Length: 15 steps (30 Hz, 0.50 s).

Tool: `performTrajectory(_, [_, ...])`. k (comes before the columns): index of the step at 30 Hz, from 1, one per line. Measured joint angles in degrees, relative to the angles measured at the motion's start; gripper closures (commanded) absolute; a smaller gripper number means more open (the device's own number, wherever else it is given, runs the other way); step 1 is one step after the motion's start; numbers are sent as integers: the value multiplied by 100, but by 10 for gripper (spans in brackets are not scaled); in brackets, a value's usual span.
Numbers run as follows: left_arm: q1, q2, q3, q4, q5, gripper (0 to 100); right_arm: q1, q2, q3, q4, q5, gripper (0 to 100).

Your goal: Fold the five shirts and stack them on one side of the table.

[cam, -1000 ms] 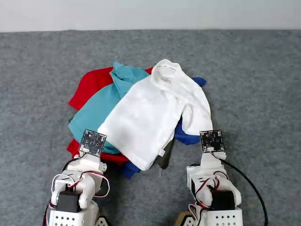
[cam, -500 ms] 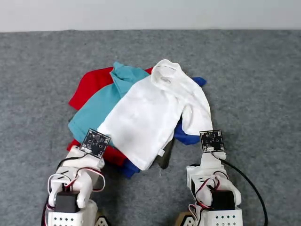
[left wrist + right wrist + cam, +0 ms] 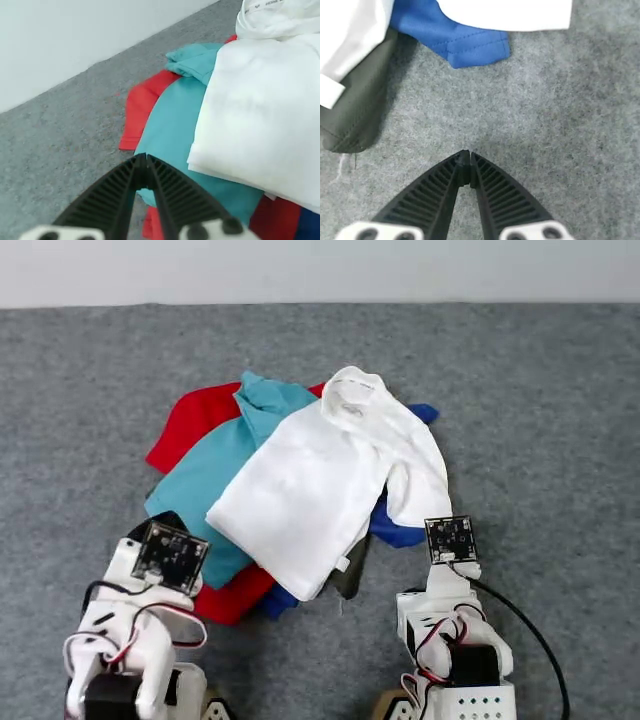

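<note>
The grey bench (image 3: 540, 420) is carrying all five shirts in one loose, unfolded heap near its middle. The white shirt (image 3: 310, 490) is lying on top, its collar pointing away from the arms and one sleeve drooping toward the right arm. The teal shirt (image 3: 215, 465) is lying partly under it, on the left arm's side. The red shirt (image 3: 190, 420) is showing beneath the teal one at the heap's far and near edges. The blue shirt (image 3: 395, 530) is protruding from under the white sleeve. The dark shirt (image 3: 352, 575) is peeking out below the white hem. The left hand (image 3: 146, 162) is hovering at the teal shirt's near edge, fingers pressed together, holding nothing. The right hand (image 3: 470, 157) is resting on bare bench near the blue shirt, fingers likewise closed and empty.
</note>
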Motion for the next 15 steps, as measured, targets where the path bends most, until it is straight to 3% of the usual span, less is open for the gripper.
performTrajectory(6, [-9,1565,-1837,668,0,992,0,0,0,0,0,990])
performTrajectory(15, [-9,5618,-5231,2523,0,992,0,0,0,0,0,990])
